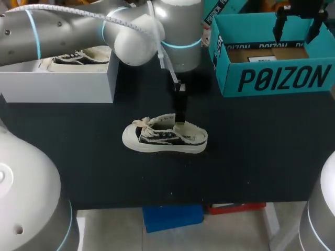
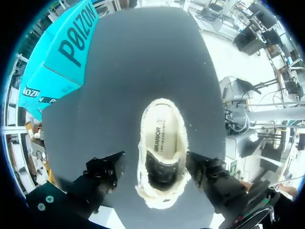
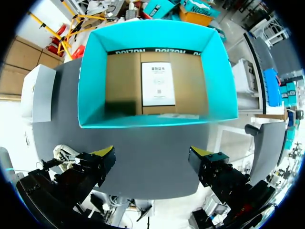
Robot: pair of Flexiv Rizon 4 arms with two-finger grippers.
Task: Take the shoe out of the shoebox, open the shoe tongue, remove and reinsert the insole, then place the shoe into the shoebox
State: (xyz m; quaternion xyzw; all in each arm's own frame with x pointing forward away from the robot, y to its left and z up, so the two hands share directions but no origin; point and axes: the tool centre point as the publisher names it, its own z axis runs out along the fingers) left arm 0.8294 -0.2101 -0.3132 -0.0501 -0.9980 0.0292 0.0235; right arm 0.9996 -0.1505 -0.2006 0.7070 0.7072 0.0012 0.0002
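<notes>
Shoe (image 1: 165,137) was found upright on its sole near the middle of the table (image 1: 251,157), toe toward the left edge, already out of the teal shoebox (image 1: 277,78).

At the rear left corner a white box (image 1: 57,83) was noted, with a second shoe (image 1: 78,57) lying in it; it was touched by neither arm.

The left arm was seen reaching in from the left edge past the middle, so that the left gripper (image 2: 155,156) was held directly above the heel end of the shoe. Its fingers were spread apart, one on each side of the shoe opening, and no contact with the upper could be confirmed. The insole (image 2: 162,136) was seen seated inside. This posture was judged to be a withdrawal after letting go of the shoe, the opening being squarely presented from above.

At the rear right corner the shoebox stood open, with only a white label (image 3: 157,83) on its cardboard floor. The right gripper (image 1: 296,36) was held over it, fingers wide apart and nothing between them, and was judged to be parked clear of the left arm's work.
</notes>
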